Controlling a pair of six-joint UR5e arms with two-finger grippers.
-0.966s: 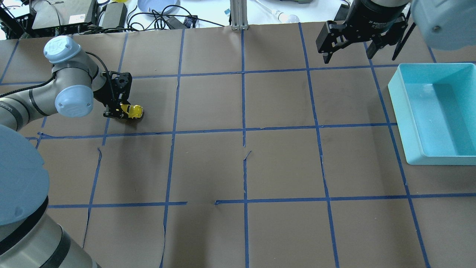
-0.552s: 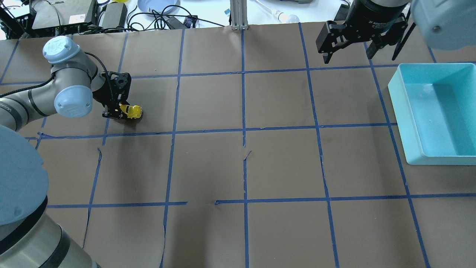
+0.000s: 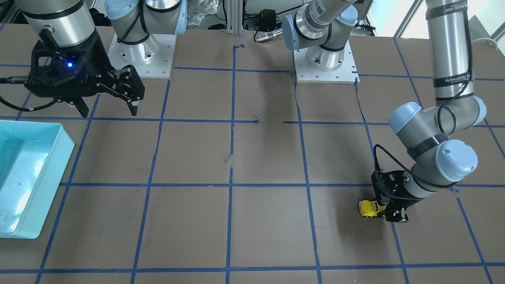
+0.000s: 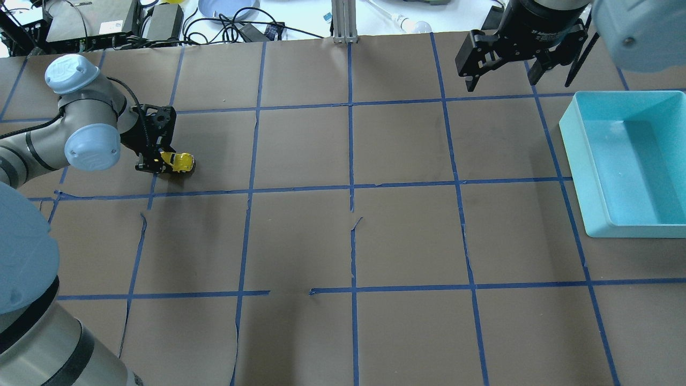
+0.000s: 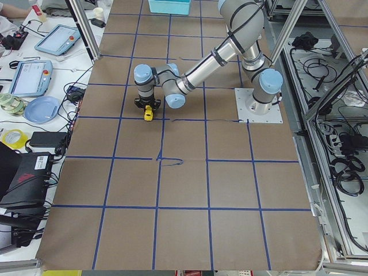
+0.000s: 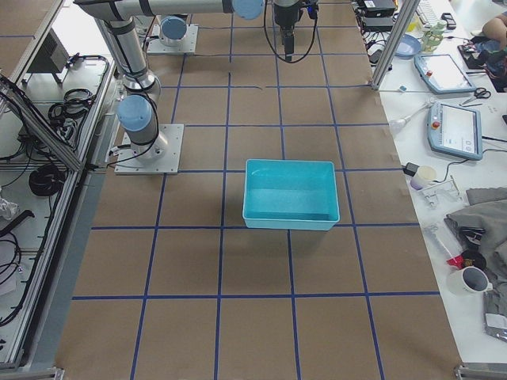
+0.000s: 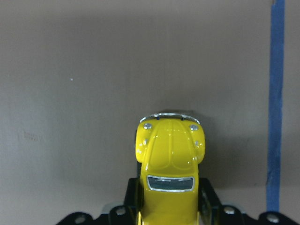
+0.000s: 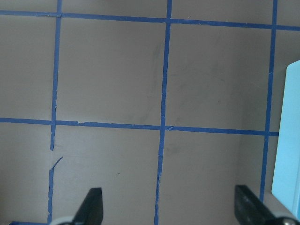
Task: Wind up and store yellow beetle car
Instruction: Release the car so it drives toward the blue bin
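The yellow beetle car (image 4: 181,161) sits on the brown table at the far left, its front end sticking out from my left gripper (image 4: 161,162). The left gripper is shut on the car's rear, low at the table. It also shows in the front-facing view (image 3: 370,208), in the left exterior view (image 5: 148,112) and in the left wrist view (image 7: 170,159), nose pointing away from the fingers. My right gripper (image 4: 501,79) is open and empty, high at the far right; its fingertips (image 8: 92,206) show spread wide in the right wrist view.
A light-blue bin (image 4: 568,128) stands at the table's right edge, also in the front-facing view (image 3: 63,146) and right exterior view (image 6: 289,222). Blue tape lines grid the brown table. Cables and boxes lie beyond the far edge.
My left gripper has pulled the yellow car a short way to the left along the table. The right arm has not moved.
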